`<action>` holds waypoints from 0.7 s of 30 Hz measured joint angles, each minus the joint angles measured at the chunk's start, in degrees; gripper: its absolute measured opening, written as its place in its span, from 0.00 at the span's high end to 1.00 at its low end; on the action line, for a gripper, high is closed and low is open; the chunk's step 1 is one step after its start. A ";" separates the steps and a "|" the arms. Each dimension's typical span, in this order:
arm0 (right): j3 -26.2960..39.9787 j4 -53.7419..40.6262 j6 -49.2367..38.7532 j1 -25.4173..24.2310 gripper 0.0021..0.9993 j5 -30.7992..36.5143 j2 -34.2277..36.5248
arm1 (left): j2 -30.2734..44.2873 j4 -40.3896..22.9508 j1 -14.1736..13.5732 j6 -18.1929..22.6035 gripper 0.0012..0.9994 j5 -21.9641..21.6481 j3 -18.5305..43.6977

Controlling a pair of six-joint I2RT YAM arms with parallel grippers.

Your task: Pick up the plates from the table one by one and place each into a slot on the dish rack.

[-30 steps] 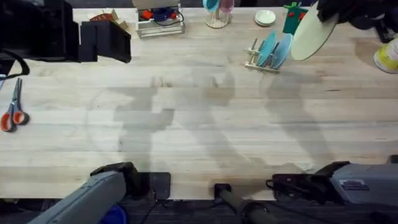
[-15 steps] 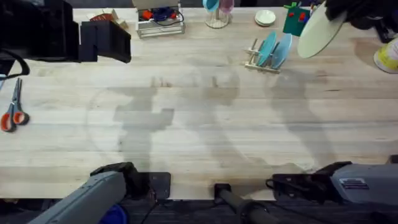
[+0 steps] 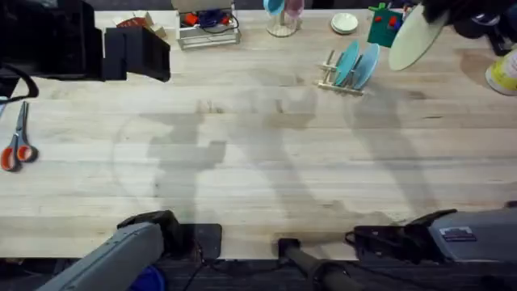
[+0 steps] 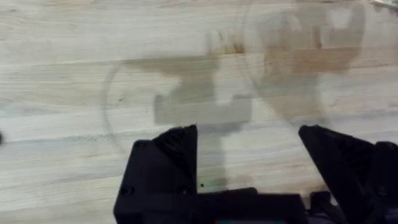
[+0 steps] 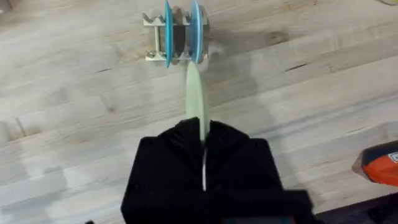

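The right gripper (image 5: 203, 146) has its black fingers pressed onto the rim of a pale cream-yellow plate (image 5: 195, 102), which it carries edge-on and upright. That stance looks deliberate: a plate on its edge can drop between the pegs of the dish rack (image 5: 177, 38), whereas a flat one could not. In the right wrist view the plate is a thin vertical sliver lined up toward the rack, which already has two teal-blue plates (image 5: 168, 31) standing in its slots; the plate hangs short of the rack, clear of the table (image 5: 74, 112), so the insertion is not yet done. The overhead view gives what the wrist cannot: the cream plate (image 3: 414, 39) shows its broad tilted face, raised at the far right of the tabletop, just right of the rack (image 3: 343, 71), with the arm dark above it. It also shows a wire basket (image 3: 208, 28) and scissors (image 3: 16, 145) well away from the work. The left gripper (image 4: 249, 149) hovers over bare wood with its fingers spread and nothing between them, apparently waiting idle.
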 joint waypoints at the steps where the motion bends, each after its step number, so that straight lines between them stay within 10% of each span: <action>1: 0.00 0.20 -0.14 -0.01 0.97 0.00 0.65 | 0.00 0.00 0.00 0.00 0.00 -0.02 0.00; 21: 0.00 2.76 -2.13 -3.12 0.97 0.02 7.02 | 0.00 0.00 0.00 0.00 0.00 0.00 0.00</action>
